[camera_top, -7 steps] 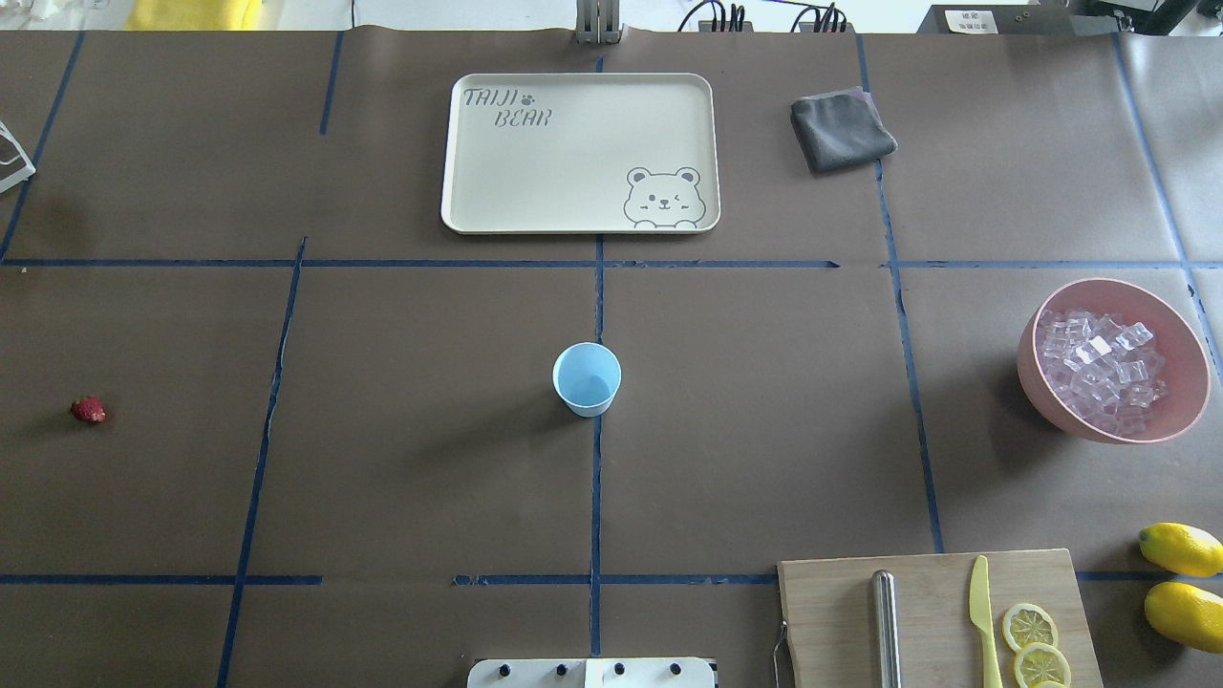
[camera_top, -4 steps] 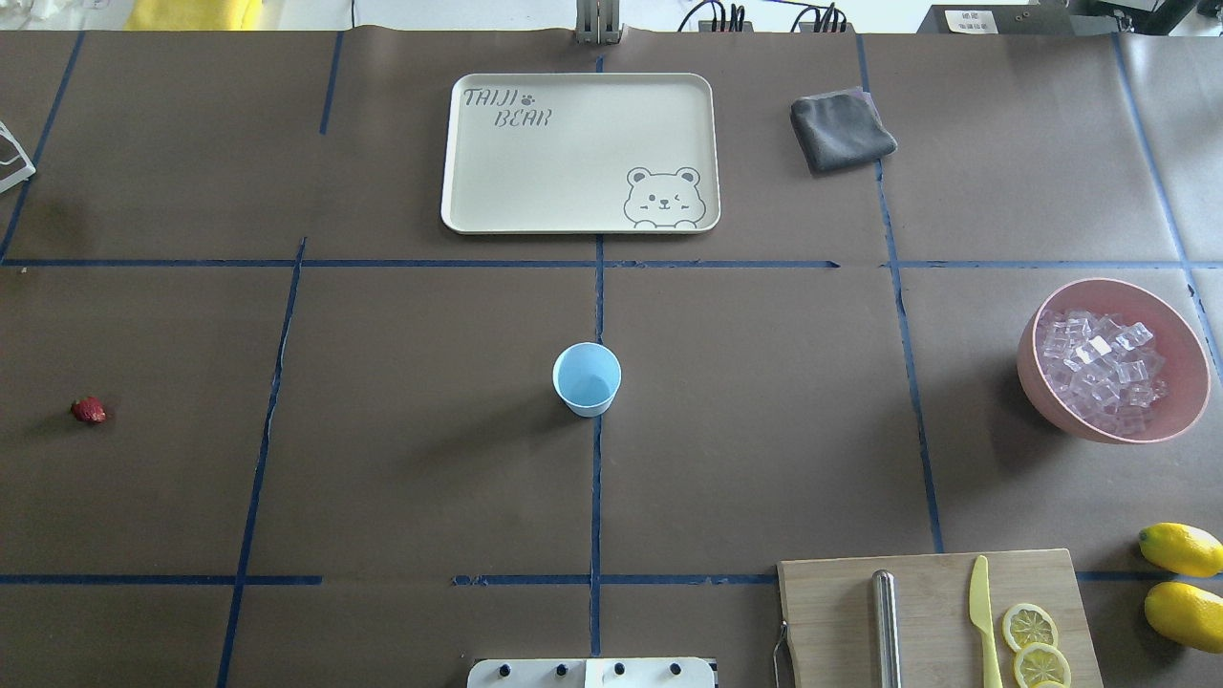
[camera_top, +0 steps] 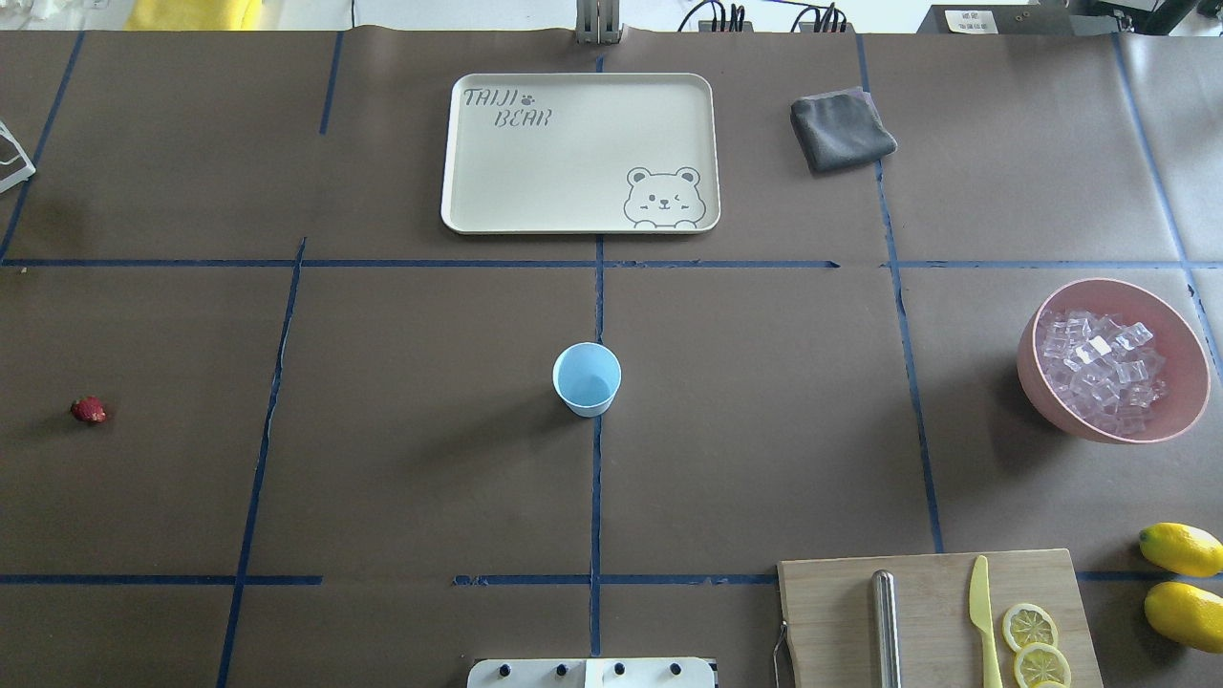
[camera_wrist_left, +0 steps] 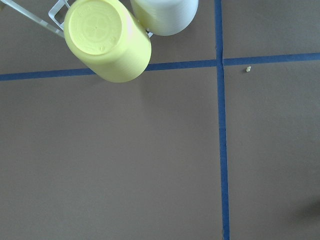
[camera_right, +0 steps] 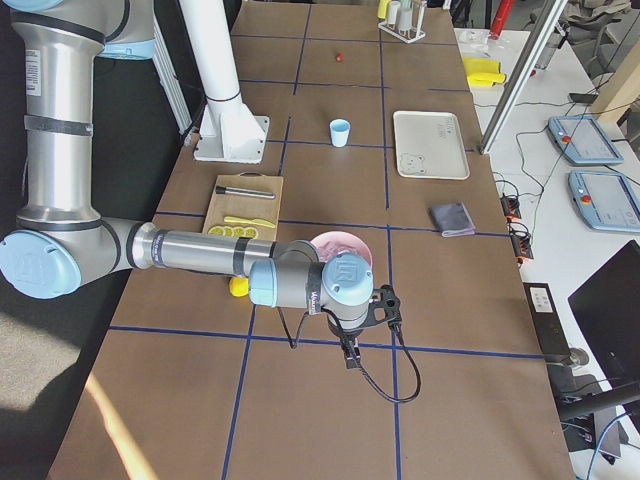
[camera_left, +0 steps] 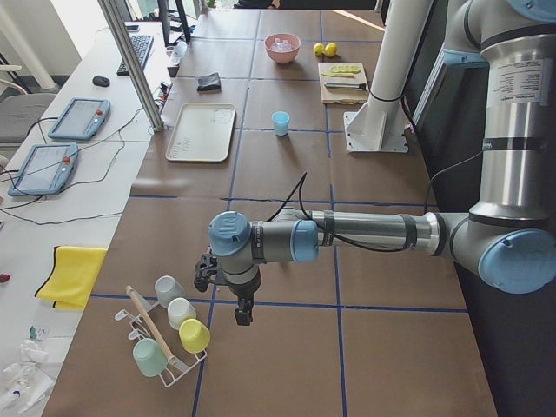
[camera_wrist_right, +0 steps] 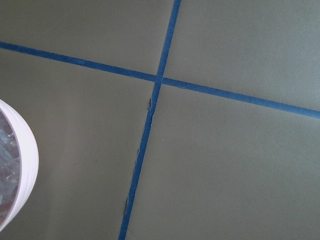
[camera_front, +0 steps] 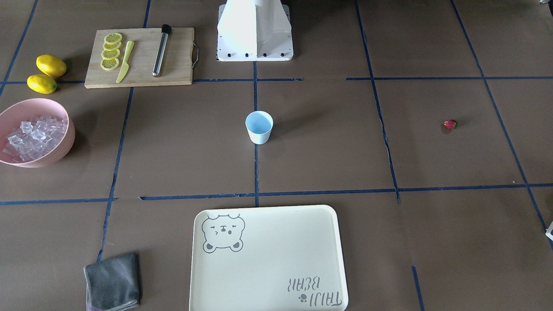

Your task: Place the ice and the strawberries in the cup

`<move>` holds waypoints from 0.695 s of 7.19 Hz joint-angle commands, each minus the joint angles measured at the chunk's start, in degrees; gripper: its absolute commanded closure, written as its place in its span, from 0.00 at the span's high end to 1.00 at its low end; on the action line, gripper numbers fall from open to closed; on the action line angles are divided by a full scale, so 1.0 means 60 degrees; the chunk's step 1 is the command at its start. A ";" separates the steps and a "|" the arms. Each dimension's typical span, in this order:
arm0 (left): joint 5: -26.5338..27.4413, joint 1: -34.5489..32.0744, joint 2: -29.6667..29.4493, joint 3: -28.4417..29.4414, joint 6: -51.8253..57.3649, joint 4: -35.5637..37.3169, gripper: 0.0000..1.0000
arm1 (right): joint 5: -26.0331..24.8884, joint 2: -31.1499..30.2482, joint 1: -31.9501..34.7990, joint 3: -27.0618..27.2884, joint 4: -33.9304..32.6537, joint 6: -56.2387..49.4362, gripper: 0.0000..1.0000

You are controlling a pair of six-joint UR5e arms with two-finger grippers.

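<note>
The cup (camera_top: 587, 379) stands upright mid-table, pale blue outside and inside, with nothing visible in it. A single strawberry (camera_top: 88, 410) lies far out on the table's left side. The ice (camera_top: 1104, 371) is piled in a pink bowl (camera_top: 1037, 382) at the right. No gripper shows in the overhead or front views. In the exterior left view my left gripper (camera_left: 242, 314) hangs near a cup rack, far from the cup (camera_left: 280, 122). In the exterior right view my right gripper (camera_right: 349, 356) hovers just past the bowl. I cannot tell whether either is open or shut.
A cream tray (camera_top: 573, 191) lies beyond the cup, with a grey cloth (camera_top: 841, 129) to its right. A cutting board (camera_top: 831, 612) holds a metal rod, a yellow knife and lemon slices. Two lemons (camera_top: 1181, 548) lie beside it. A rack of cups (camera_left: 169, 334) stands at the left end.
</note>
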 commanded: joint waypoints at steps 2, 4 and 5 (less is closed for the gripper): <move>-0.0065 0.0140 -0.0303 -0.0022 -0.0031 0.0001 1.00 | -0.0134 0.0708 -0.0160 0.0421 -0.0056 0.0783 1.00; -0.0080 0.0141 -0.0304 -0.0094 -0.0031 -0.0014 1.00 | 0.0051 0.0744 -0.0437 0.0352 0.0002 0.0801 1.00; -0.0080 0.0155 -0.0289 -0.0139 -0.0017 -0.0014 1.00 | 0.0447 0.0713 -0.0686 0.0655 0.0031 0.0873 0.99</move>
